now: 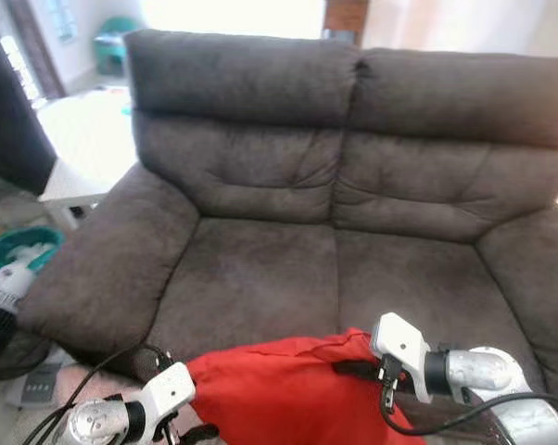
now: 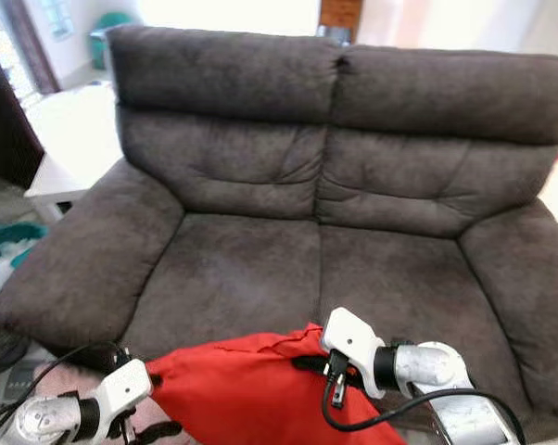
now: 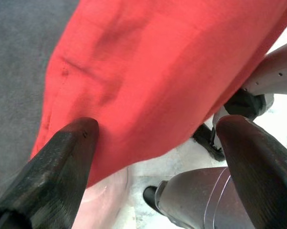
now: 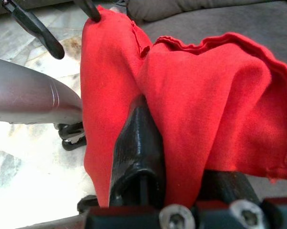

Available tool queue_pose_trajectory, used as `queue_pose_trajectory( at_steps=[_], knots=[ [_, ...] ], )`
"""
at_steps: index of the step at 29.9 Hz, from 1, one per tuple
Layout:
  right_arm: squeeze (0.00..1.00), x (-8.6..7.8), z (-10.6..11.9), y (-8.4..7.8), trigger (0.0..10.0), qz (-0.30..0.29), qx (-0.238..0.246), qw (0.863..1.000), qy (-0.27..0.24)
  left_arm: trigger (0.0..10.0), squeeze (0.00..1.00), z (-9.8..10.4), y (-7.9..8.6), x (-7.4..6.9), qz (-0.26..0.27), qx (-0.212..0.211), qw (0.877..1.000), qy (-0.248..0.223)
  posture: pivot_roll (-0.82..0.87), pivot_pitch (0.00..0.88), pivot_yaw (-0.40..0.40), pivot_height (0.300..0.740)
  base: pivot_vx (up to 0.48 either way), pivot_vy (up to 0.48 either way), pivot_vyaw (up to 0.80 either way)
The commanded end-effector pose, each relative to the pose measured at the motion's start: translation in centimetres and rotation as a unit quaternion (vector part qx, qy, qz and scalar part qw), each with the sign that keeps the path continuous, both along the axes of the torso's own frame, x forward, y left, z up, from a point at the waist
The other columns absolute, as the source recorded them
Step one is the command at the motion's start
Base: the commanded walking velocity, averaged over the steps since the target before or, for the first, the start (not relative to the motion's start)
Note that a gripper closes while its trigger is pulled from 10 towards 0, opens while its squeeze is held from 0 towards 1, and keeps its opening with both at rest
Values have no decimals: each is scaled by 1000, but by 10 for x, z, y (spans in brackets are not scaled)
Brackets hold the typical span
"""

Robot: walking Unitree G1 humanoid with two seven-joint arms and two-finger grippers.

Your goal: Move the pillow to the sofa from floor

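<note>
A red pillow (image 1: 279,394) hangs between my two arms, just in front of the front edge of the grey two-seat sofa (image 1: 288,269). My right gripper (image 4: 181,157) is shut on the pillow's right upper corner, with red cloth bunched over its fingers (image 4: 138,143). At the pillow's left edge, my left gripper (image 3: 158,125) stands open. One of its fingers (image 3: 69,148) touches the cloth and the other is well clear of it. The pillow (image 3: 158,71) is off the floor and at about the level of the seat cushions.
A white low table (image 1: 84,139) stands left of the sofa, with a teal basket (image 1: 19,246) in front of it. A small grey device (image 1: 38,382) lies on the floor by the sofa's left arm. Both seat cushions are bare.
</note>
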State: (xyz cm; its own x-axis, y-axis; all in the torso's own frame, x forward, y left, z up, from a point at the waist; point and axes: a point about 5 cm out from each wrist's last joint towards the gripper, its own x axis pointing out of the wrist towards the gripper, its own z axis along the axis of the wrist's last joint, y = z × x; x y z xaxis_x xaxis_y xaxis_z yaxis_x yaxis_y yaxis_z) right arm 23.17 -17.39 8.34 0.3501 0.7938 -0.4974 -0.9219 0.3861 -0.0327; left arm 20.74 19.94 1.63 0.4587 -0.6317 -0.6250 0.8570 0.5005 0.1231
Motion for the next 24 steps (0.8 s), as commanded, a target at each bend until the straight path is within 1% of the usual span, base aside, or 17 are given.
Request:
queue_pose_trajectory(
  at_steps=[1,2,4,8,14,16,19,24],
  knots=[
    [0,7,24,7,10000,18,27,998,-52,10000,0,15,-1,10,-11,-7,999,-36,131,0,-84,740,0,0,0],
    [0,7,23,7,10000,19,25,998,-51,10000,0,22,-2,12,-17,-14,999,-44,134,0,-84,740,0,0,0],
    [0,6,23,7,10000,20,23,998,-50,10000,0,27,-1,12,-25,-16,998,-47,134,0,-84,740,0,0,0],
    [0,7,22,7,10000,22,21,998,-48,10000,0,27,2,10,-34,-8,999,-40,136,0,-85,740,0,0,0],
    [0,6,21,7,10000,25,19,999,-45,10000,0,29,6,10,-31,-10,999,-36,142,0,-87,740,0,0,0],
    [0,6,23,7,10000,24,27,998,-45,10000,0,27,8,10,-28,-8,999,-31,139,0,-86,740,0,0,0],
    [0,6,28,7,10000,27,33,998,-47,10000,0,17,12,6,-21,1,1000,-16,133,0,-85,740,0,0,0],
    [0,5,30,4,10000,28,36,998,-45,10000,0,10,13,3,-16,-2,1000,0,131,0,-88,740,0,0,0]
  ],
)
